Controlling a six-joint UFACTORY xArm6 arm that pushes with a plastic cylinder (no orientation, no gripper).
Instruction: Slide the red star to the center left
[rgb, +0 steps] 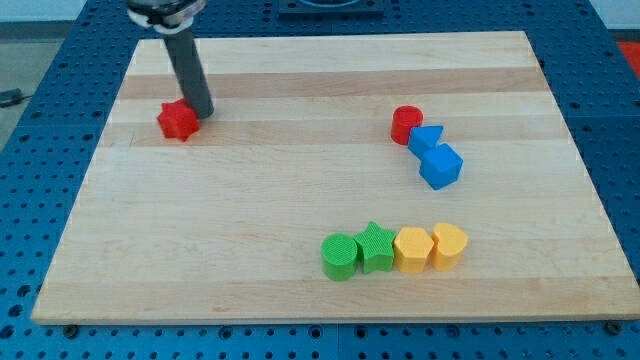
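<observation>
The red star (177, 121) lies on the wooden board (250, 200) near its upper left. My tip (203, 113) is at the star's right side, touching or nearly touching it. The dark rod rises from there toward the view's top.
A red cylinder (406, 124), a blue triangle (425, 139) and a blue cube (441, 166) cluster at the view's right. A green cylinder (339, 257), green star (375, 247), yellow hexagon (412, 249) and yellow heart-like block (449, 246) form a row near the bottom.
</observation>
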